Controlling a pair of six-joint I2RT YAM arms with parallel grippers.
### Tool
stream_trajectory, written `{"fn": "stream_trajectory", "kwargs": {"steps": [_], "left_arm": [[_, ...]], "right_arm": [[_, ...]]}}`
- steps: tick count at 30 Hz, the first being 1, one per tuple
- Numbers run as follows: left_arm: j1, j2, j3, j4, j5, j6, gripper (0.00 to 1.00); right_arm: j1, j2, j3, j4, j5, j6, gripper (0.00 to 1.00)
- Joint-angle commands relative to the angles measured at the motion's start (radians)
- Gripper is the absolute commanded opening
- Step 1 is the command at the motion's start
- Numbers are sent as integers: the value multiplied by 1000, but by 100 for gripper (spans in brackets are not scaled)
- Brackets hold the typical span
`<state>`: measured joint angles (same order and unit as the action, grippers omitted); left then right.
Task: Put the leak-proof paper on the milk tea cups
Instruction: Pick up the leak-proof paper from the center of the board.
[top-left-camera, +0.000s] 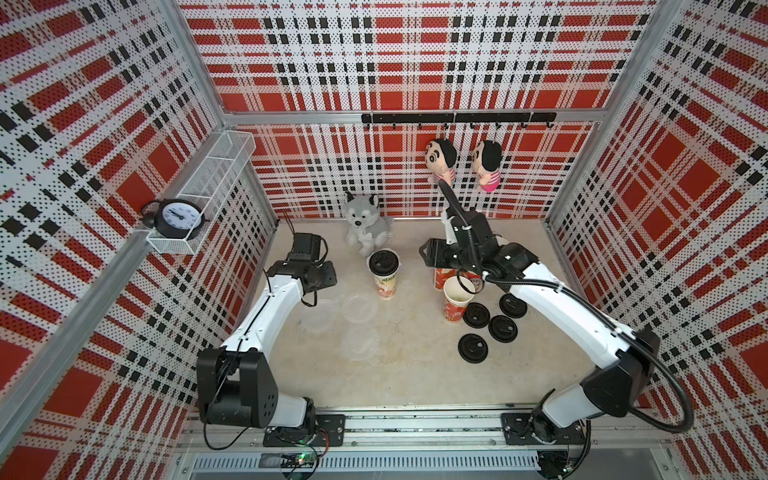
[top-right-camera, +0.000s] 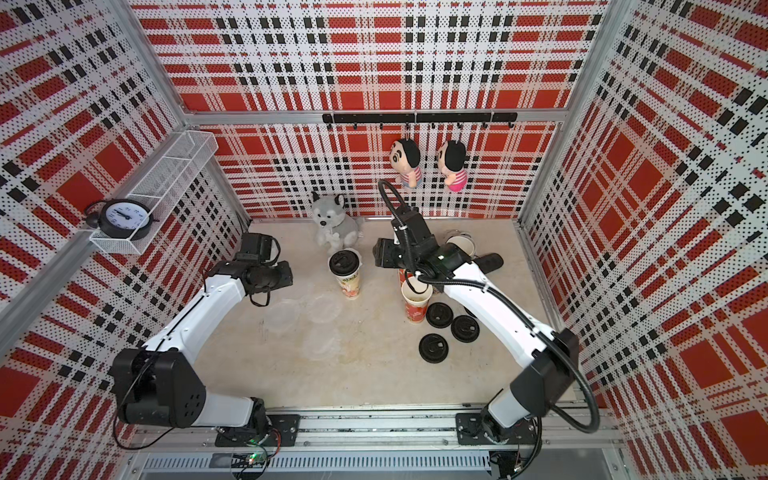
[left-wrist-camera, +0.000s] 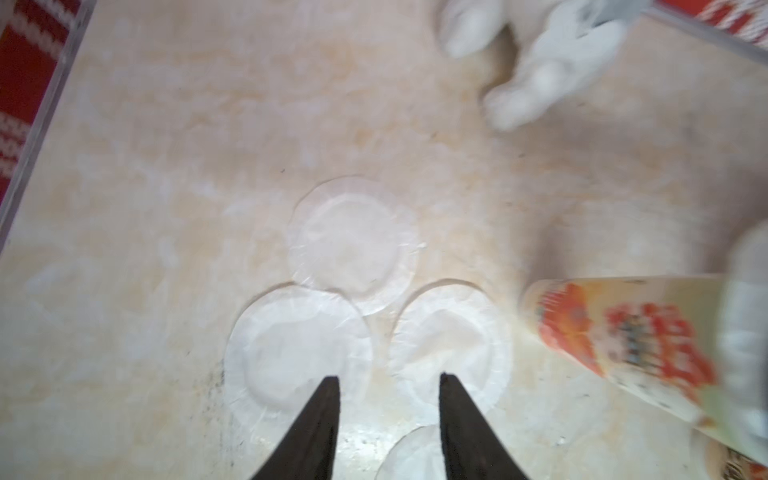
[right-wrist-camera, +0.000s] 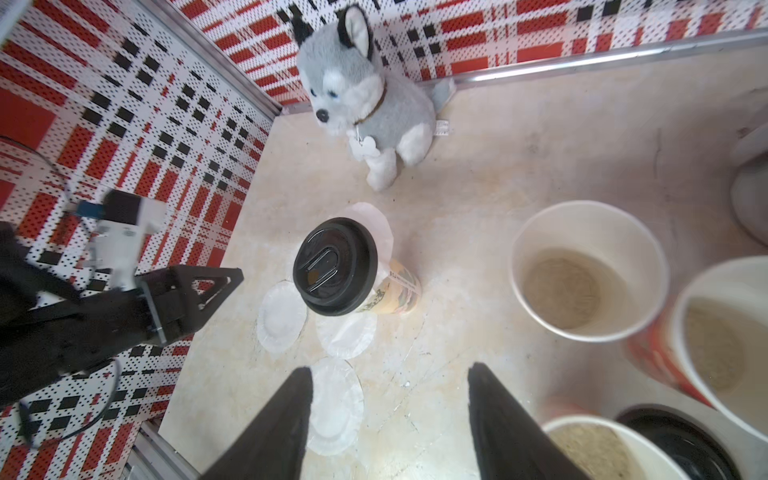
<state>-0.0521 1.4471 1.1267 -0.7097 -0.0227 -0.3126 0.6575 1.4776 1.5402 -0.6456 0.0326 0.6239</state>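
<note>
Plaid walls (top-left-camera: 374, 62) ring the beige counter (top-left-camera: 415, 374). Above it the left tool (left-wrist-camera: 388, 378) and right tool (right-wrist-camera: 390, 368) gape, holding nothing. One lidded cup (top-left-camera: 385, 282) stands centre, open cups (top-left-camera: 453, 311) beneath the right arm (top-left-camera: 561, 307). Flat paper sheets (left-wrist-camera: 353, 241) lie near the left tool.

The leak-proof paper (left-wrist-camera: 353, 241) lies as thin, nearly clear whitish rounds with crinkly edges, flat on the desk (left-wrist-camera: 166, 166) in a close cluster, two of them overlapping at their rims, near the foot of the cream milk tea cup (right-wrist-camera: 395, 291). One more sheet (right-wrist-camera: 376, 220) covers that upright cup's mouth, its edge sticking out from under a black lid (right-wrist-camera: 334, 266). The other cups (right-wrist-camera: 590, 232), red-printed outside and white inside, stand upright and uncovered in a tight group, apart from the sheets.
</note>
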Motion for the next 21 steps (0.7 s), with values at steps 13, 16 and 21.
{"fn": "stream_trajectory", "kwargs": {"steps": [13, 16, 21], "left_arm": [[87, 216, -69, 131, -164, -118, 43], [89, 245, -40, 153, -144, -102, 44], [87, 315, 35, 177, -106, -95, 44]], "right_arm": [[-62, -233, -244, -16, 0, -54, 64], [-75, -226, -264, 1, -23, -62, 64], [-85, -202, -264, 7, -37, -64, 64]]}}
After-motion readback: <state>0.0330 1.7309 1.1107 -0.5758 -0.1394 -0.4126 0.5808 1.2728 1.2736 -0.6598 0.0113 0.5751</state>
